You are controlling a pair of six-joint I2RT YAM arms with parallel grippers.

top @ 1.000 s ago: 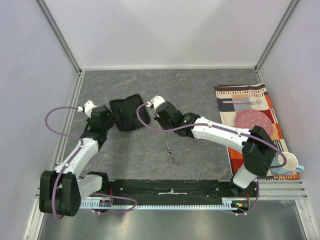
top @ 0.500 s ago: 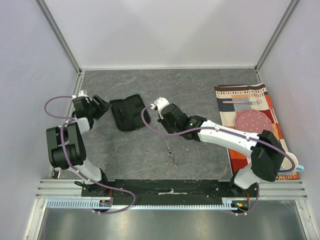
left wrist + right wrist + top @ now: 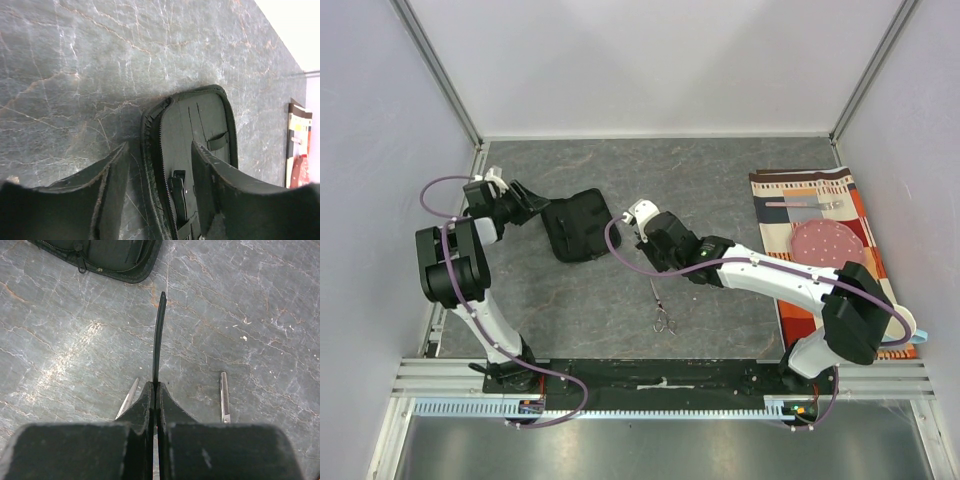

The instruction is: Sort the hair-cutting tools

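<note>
My left gripper [image 3: 160, 147] stands open, one finger on either side of the zipper edge of the black pouch [image 3: 575, 225]. The pouch lies unzipped toward the far left of the worktop [image 3: 720, 180]. My right gripper [image 3: 156, 390] is clamped on a thin black stick [image 3: 159, 335] over the worktop's middle, with the stick's tip pointing at the pouch. Silver scissors [image 3: 662, 308] lie flat nearer the near edge, about centre. A toothed silver piece [image 3: 224, 399] lies just right of my right fingers. Along the right edge, a striped mat [image 3: 800, 185] carries a pink plate [image 3: 825, 242].
</note>
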